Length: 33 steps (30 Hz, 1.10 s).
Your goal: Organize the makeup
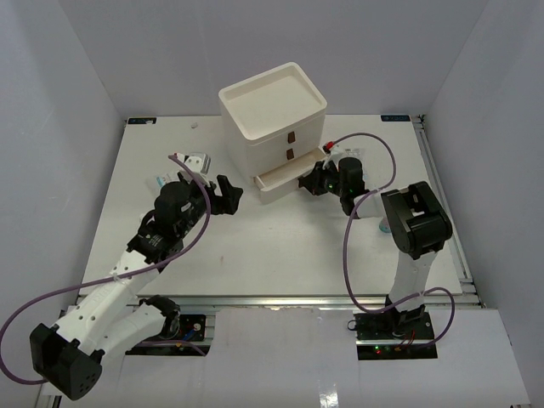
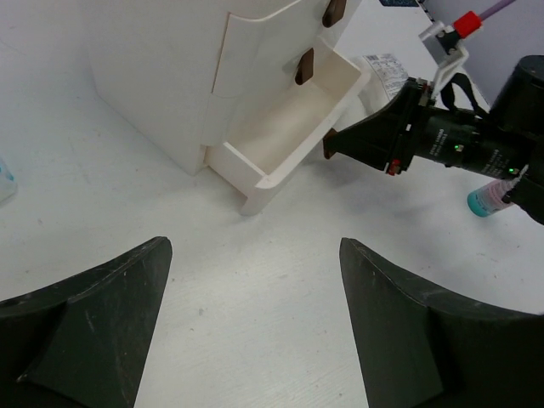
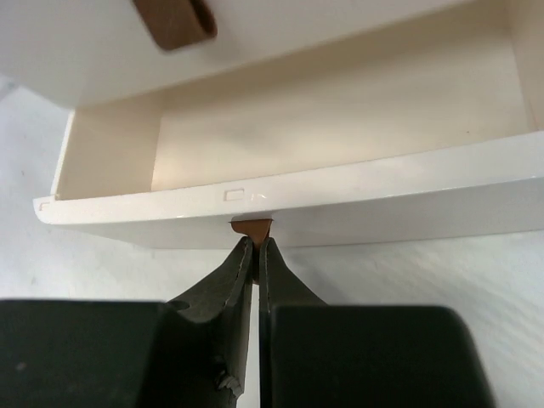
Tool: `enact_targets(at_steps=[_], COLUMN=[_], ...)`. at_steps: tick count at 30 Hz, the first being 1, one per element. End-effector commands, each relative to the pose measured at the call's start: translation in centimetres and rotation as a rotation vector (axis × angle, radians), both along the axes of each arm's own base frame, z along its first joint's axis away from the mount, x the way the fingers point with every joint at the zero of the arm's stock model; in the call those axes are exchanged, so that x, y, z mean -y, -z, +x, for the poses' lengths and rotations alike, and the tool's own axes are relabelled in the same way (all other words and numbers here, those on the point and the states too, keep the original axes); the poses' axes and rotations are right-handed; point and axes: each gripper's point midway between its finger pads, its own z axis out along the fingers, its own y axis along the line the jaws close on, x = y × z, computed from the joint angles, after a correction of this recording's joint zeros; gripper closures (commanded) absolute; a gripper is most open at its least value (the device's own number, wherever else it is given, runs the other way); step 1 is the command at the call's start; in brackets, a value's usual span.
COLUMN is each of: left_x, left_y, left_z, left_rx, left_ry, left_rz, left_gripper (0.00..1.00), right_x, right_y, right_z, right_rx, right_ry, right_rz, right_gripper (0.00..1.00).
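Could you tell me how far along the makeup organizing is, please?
Done: the bottom drawer stands pulled out, nothing showing inside. In hand: the right gripper has its jaws shut on the drawer's brown tab; the left gripper hangs open, empty. Left: the small bottle and printed packet lie outside it.

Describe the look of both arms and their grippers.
The left arm and right arm have white lower links and black upper housings. A purple cable loops along each. The left gripper and right gripper have black wedge-shaped fingers.
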Motion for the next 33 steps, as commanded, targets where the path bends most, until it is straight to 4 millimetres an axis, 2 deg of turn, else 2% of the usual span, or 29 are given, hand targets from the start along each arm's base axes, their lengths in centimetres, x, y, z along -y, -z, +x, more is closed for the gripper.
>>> enact_targets(at_steps=[1,5,8,10,12,15,18,24,26,27,29,31,33], left_x=[0.1,1.4,2.0,2.1,2.0,1.2,-0.9,-3.9,-5.6,-6.3,-8.5,-10.9,-11.9], left_y=[1.6,2.7,3.0,3.2,3.4,3.9,4.7,6.0,6.2,7.1,7.1,9.1,10.1], left_z=[0.3,0.8,1.1,1.5,1.9,3.0,4.9,8.4,9.7,10.1,11.3,11.7,12.8], left_rx=[-0.091,-0.155,-0.177,-0.192,-0.207,-0.233,-0.284,-0.4,-0.442,-0.484,-0.51,-0.583,-0.63], left_ry=[-0.038,-0.008,0.004,0.003,-0.006,-0.04,-0.085,-0.187,-0.288,-0.357,-0.515,-0.73,-0.829], left_rz=[-0.034,-0.052,-0.06,-0.062,-0.061,-0.054,-0.072,-0.163,-0.199,-0.218,-0.262,-0.309,-0.358], left_gripper=[0.08,0.07,0.07,0.07,0.06,0.05,0.05,0.05,0.04,0.04,0.05,0.1,0.11], right_x=[2.1,3.0,3.2,3.1,2.9,2.9,3.3,4.1,4.1,4.1,4.0,4.1,4.2], right_y=[-3.8,-3.3,-3.2,-2.9,-2.8,-3.7,-6.4,-9.9,-11.2,-12.1,-13.7,-14.9,-15.7], right_z=[-1.5,-3.6,-4.1,-4.3,-4.3,-4.1,-4.3,-6.6,-7.8,-8.6,-10.1,-11.5,-12.3], right_rx=[0.109,0.094,0.092,0.078,0.069,0.073,0.146,0.257,0.291,0.319,0.37,0.403,0.428], right_ry=[-0.007,-0.026,-0.037,-0.055,-0.075,-0.092,-0.119,-0.208,-0.272,-0.324,-0.421,-0.529,-0.577], right_rz=[-0.005,-0.054,-0.069,-0.077,-0.089,-0.109,-0.135,-0.168,-0.168,-0.169,-0.173,-0.171,-0.156], right_gripper=[0.92,0.92,0.9,0.82,0.7,0.59,0.49,0.45,0.45,0.45,0.45,0.45,0.44])
